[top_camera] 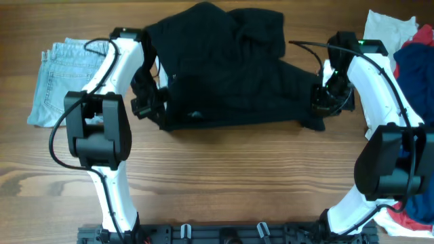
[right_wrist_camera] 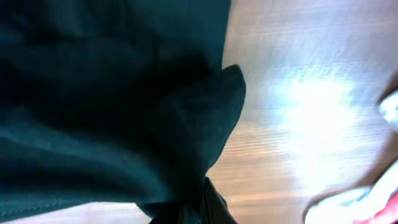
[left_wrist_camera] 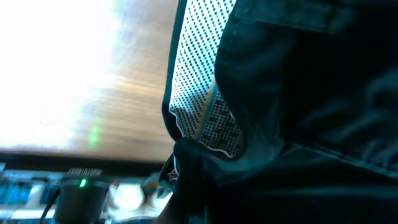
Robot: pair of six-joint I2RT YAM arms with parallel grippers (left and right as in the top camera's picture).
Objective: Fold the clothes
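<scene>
Overhead: the black garment (top_camera: 224,68) lies across the far middle of the table (top_camera: 224,176), its near hem drawn fairly straight between the two claws. The left claw (top_camera: 150,105) sits at the hem's left corner and the right claw (top_camera: 321,102) at its right corner; both look closed on the cloth. The far part is heaped and rumpled, so a fold made from here would likely trap those creases. Folded jeans (top_camera: 57,78) lie just beyond the left arm, and a pile (top_camera: 407,54) of white, red and navy clothes lies under the right arm; a wide swing could drag either one.

Left wrist: black cloth fills the right side, with a pale dotted lining (left_wrist_camera: 199,81) showing at its edge and bare wood to the left. The cloth gathers into a knot low in the frame where the fingers would be. The fingers are hidden, but the bunching points to a closed grip on the garment. The hold seems small and near the edge, so a quick lift might pull it free, or raise one layer while the other stays down.

Right wrist: the cloth narrows to a pinch at the bottom edge, again a closed grip by my reading. A loose flap (right_wrist_camera: 217,106) stands beside it, seemingly uncaught; it could hang and spoil the fold. If the claws move unevenly, the hem will skew
</scene>
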